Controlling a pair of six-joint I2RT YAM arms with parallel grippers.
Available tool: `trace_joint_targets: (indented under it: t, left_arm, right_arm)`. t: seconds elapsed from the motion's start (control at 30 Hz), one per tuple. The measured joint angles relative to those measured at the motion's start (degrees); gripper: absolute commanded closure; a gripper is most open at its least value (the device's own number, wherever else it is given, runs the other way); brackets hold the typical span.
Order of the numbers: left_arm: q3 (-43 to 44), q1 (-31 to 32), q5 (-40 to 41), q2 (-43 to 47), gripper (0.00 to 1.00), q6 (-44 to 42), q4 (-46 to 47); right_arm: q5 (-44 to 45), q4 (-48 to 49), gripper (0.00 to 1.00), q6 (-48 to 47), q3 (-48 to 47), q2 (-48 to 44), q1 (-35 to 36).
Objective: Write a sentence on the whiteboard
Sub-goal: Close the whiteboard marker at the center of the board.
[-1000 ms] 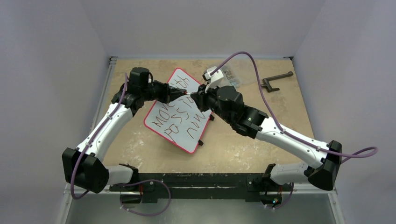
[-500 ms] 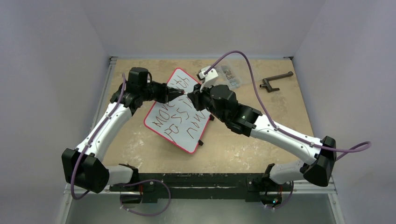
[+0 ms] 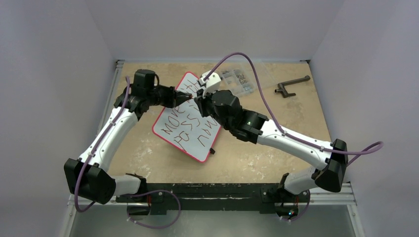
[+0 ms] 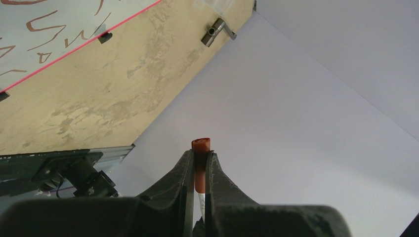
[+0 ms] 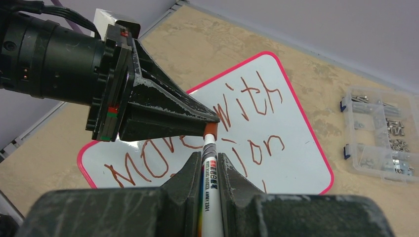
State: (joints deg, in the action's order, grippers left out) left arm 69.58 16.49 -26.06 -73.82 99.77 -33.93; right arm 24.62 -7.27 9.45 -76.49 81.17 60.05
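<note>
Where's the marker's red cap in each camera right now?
Top external: red cap, a tiny speck between the two gripper tips, over the whiteboard's far half.
Left wrist: bottom centre, pinched in the left gripper.
Right wrist: centre, at the tip of the marker that the right gripper holds.
Shared landmark: the whiteboard, top left in left wrist, behind the cap in right wrist.

— What sort of place is this?
— A robot lab, a test bench. A left arm (image 3: 111,136) and a right arm (image 3: 291,143) are bolted to a black rail (image 3: 222,190) at the edge of a worn tan table (image 3: 276,153), boxed in by plain pale walls (image 3: 49,74).
— Anything else?
— Purple cables (image 3: 262,94), a clear box (image 3: 242,81) of small metal parts, a metal crank (image 3: 289,85) nearby.
</note>
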Motion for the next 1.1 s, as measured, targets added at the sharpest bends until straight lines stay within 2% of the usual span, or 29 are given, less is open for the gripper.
trace_joint_targets:
  t: [0.47, 0.87, 1.1]
  left_arm:
    - [0.17, -0.57, 2.34, 0.26, 1.00, 0.90, -1.16]
    - [0.44, -0.87, 2.25, 3.34, 1.00, 4.70, -0.68]
    - [0.46, -1.36, 5.53, 5.55, 1.00, 4.37, 1.70]
  right_arm:
    - [1.66, 3.23, 1.00, 0.11, -0.02, 2.82, 0.66]
    - [7.85, 9.94, 1.00, -1.55, 0.33, 3.96, 2.95]
    - [9.81, 11.98, 1.00, 3.28, -2.73, 6.58, 3.17]
